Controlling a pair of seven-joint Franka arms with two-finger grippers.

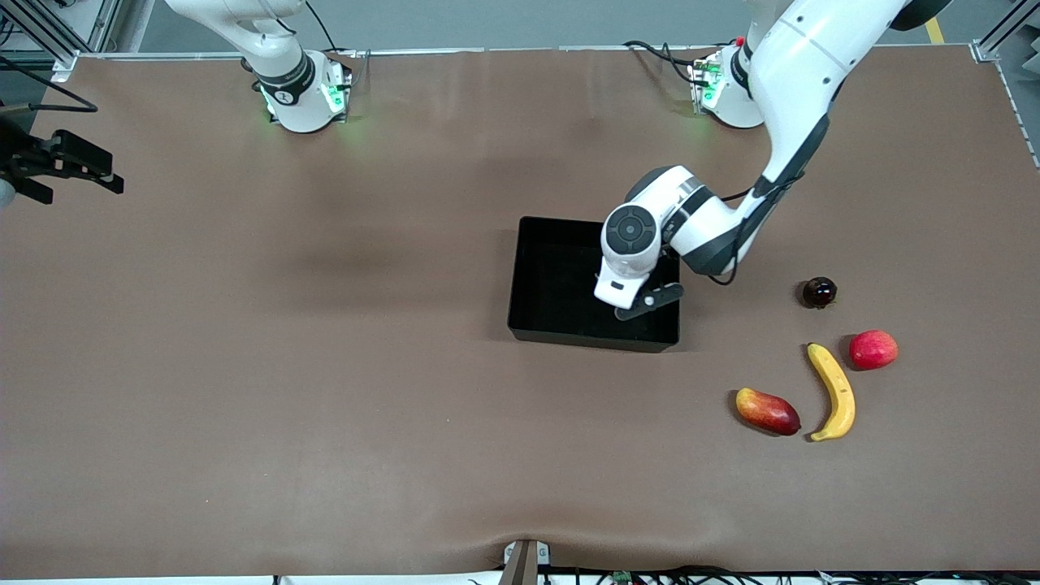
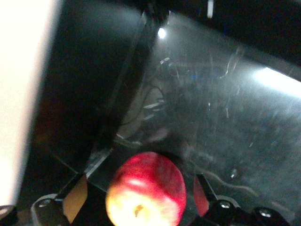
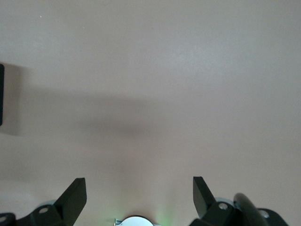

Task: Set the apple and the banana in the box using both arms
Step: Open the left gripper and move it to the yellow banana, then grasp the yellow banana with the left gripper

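One fruit is within reach: the apple (image 2: pixel 146 190) sits between the fingers of the left claw (image 1: pixel 642 305), which is open around it low inside the box (image 1: pixel 561 333). Apple is round, firm and smooth-skinned, so likely to roll if pushed; judged light. A grip across its widest part should be sound (stem dimple faces the wrist camera).

Box stands about mid-worktop, its glossy black floor showing scuffs and glare in the left wrist view.

Banana (image 1: pixel 834 392) lies on the worktop toward the left arm's end, nearer the front camera than the box, between a red-and-yellow mango-like fruit (image 1: pixel 767 411) and a red-pink round fruit (image 1: pixel 873 349). Curved, stiff, probably light; best taken across its middle, where it is narrow enough for the fingers. A dark round fruit (image 1: pixel 819 292) rests farther from the camera.

Right claw (image 1: pixel 61 166) waits, fingers apart and empty, over the worktop's edge at the right arm's end.
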